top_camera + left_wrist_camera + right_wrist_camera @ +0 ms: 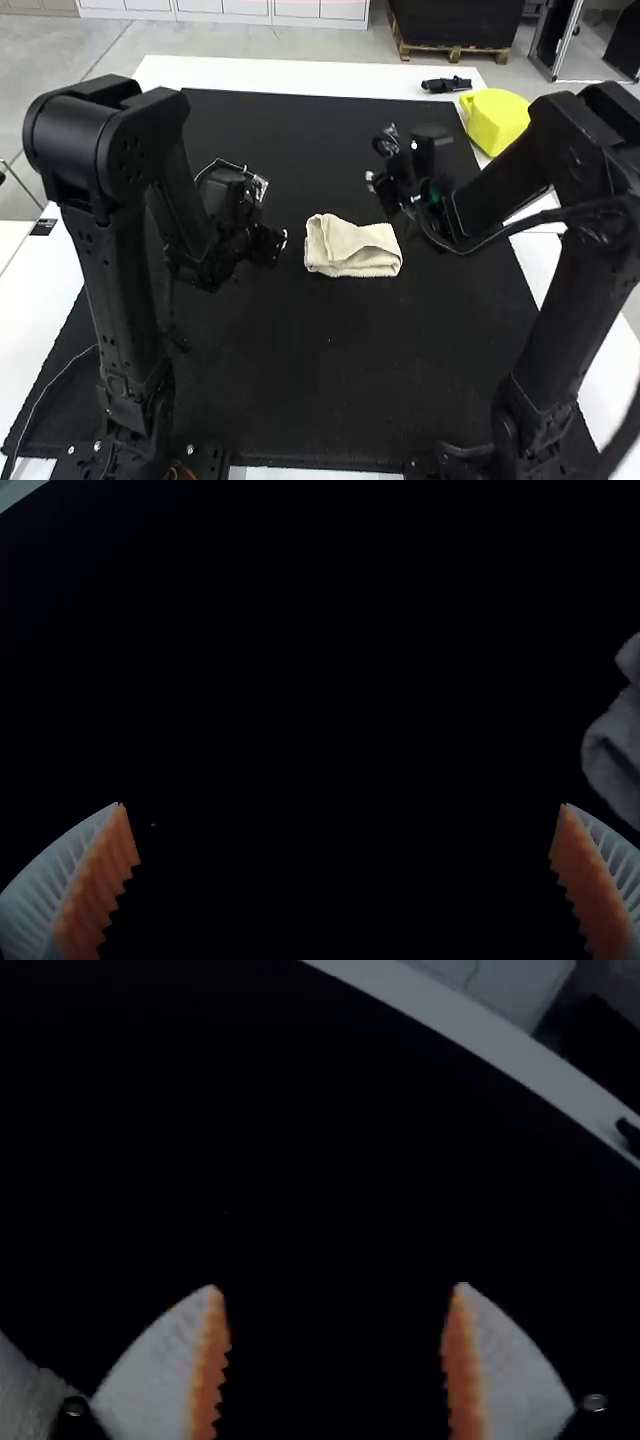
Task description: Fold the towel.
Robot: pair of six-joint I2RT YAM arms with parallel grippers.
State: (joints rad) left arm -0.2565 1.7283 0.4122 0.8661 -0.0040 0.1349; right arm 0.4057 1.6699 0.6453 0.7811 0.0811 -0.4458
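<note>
While the towel [360, 254] is lying in a small, uneven folded bundle on the mat [310, 390], between the left gripper [342, 805] and the right gripper [336, 1285], both are moving with fingers parted, empty; neat squaring is probably calling for low, gentle pinches (catching every layer).

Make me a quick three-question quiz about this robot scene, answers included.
1. True or false: the left gripper is open.
2. Where does the towel lie? (a) on the floor; (b) on the black mat; (c) in the left gripper.
3. Fill in the colour: the bulky object by the mat's far right corner is ____.

Key: 1. true; 2. b; 3. yellow
</note>
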